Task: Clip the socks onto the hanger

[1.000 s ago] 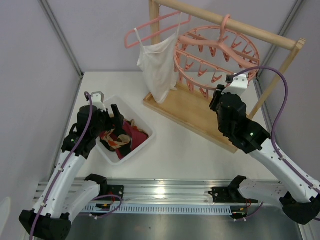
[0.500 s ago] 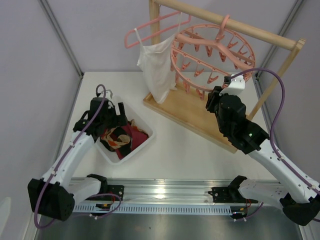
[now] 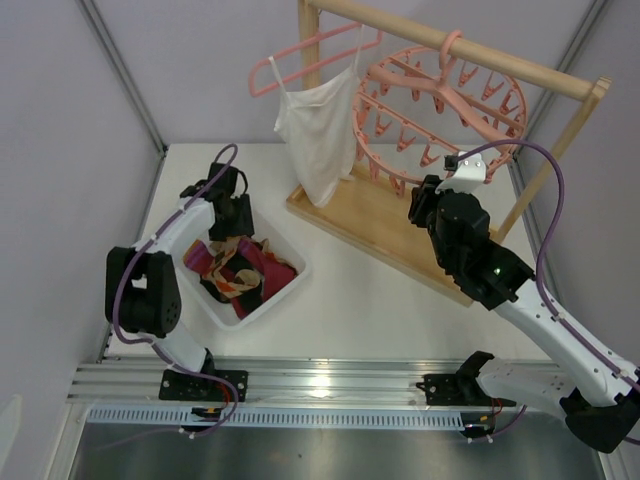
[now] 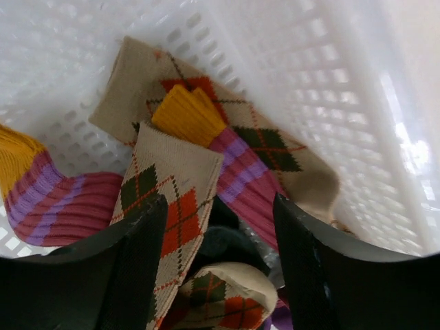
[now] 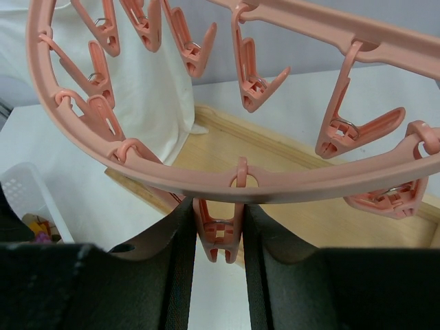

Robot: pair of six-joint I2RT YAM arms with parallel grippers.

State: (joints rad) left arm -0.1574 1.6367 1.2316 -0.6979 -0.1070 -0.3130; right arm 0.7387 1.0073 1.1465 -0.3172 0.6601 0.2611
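Observation:
Several socks lie heaped in a white basket: tan argyle, maroon-and-purple striped and a dark one. My left gripper points down into the basket's far end. Its fingers stand apart, astride a folded argyle sock and the dark one, with no firm pinch showing. The round pink hanger hangs from the wooden rod. My right gripper is at its near rim, shut on one dangling pink clip, a finger pressed against each side.
A white camisole hangs on a thin pink coat hanger left of the round one. The wooden rack's base board lies under both. Grey walls close in the table on the left and at the back.
My left arm has swung toward the basket's far end and its jaws have narrowed over the socks. The round hanger has swayed a little while the right gripper kept its clip.

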